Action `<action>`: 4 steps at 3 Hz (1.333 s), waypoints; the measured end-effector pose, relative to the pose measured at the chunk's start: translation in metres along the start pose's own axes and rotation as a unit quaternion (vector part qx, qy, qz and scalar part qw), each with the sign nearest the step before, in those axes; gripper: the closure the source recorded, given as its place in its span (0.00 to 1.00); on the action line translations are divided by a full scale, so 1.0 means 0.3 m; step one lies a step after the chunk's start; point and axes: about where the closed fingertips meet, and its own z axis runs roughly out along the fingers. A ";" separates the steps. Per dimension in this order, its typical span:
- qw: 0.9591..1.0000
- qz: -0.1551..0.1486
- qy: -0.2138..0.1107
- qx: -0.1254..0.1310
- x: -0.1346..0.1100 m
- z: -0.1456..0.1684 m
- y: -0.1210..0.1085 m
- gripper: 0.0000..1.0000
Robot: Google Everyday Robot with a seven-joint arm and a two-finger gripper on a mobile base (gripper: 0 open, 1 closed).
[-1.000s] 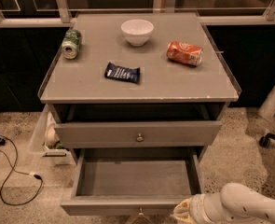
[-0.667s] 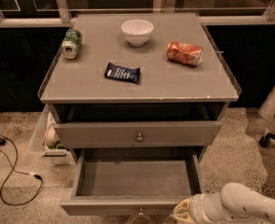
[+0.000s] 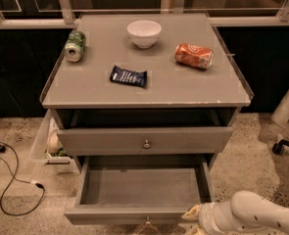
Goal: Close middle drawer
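Low at the bottom right, the gripper (image 3: 193, 220) sits just beside the right end of the middle drawer's front panel, on its white arm (image 3: 254, 214). It is released, but contact with the panel is not clear.

The middle drawer (image 3: 143, 186) is pulled far out of the cabinet and looks bare inside. It should be light and stiff and slide straight on its runners. The flat front panel is the place to push. The small knob (image 3: 147, 222) at the middle of the front offers little for a push. A shove at the right corner alone may skew the drawer, so pressing nearer the middle looks safer.

The top drawer (image 3: 105, 141) above stands slightly out. Its lower edge leaves room over the open one. A cable (image 3: 16, 180) lies on the floor, well apart to the left.
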 end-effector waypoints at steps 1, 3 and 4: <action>1.000 0.011 -0.009 0.011 0.011 0.013 -0.067 0.18; 0.999 0.007 -0.014 0.032 0.022 0.015 -0.200 0.64; 0.998 0.001 -0.004 0.068 0.060 0.031 -0.468 0.88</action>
